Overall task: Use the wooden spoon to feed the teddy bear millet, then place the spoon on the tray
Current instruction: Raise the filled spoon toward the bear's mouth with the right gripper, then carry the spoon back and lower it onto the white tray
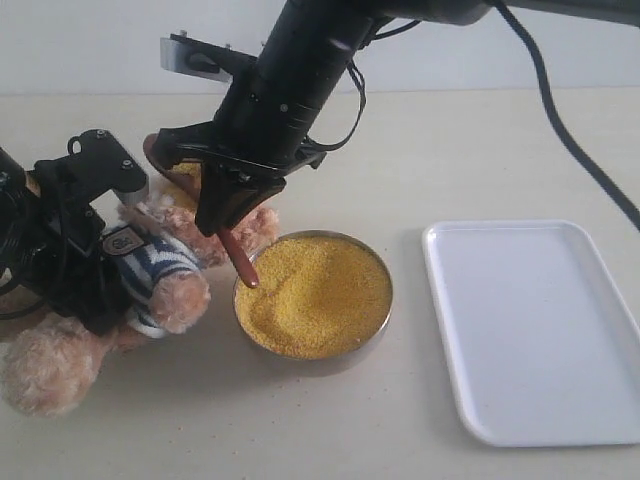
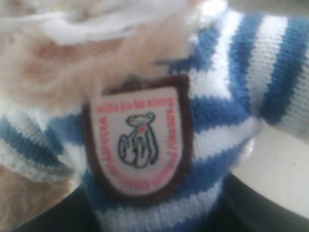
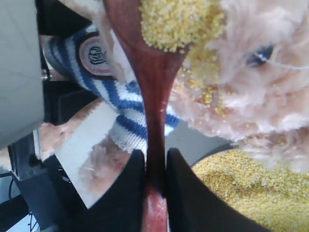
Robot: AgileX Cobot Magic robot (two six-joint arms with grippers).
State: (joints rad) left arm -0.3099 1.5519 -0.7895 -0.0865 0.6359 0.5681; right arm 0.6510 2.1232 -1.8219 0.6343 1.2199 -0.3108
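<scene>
The teddy bear leans back at the left, and my left gripper is shut on its striped body. The left wrist view is filled by the shirt and chest badge, with dark fingers at either side. My right gripper is shut on the wooden spoon by its handle. The spoon's bowl is heaped with millet and pressed against the bear's face. Loose grains cling to the fur. The metal bowl of millet stands just right of the bear.
The white tray lies on the table to the right of the bowl, with nothing on it. The right arm reaches across above the bear and the bowl's left rim.
</scene>
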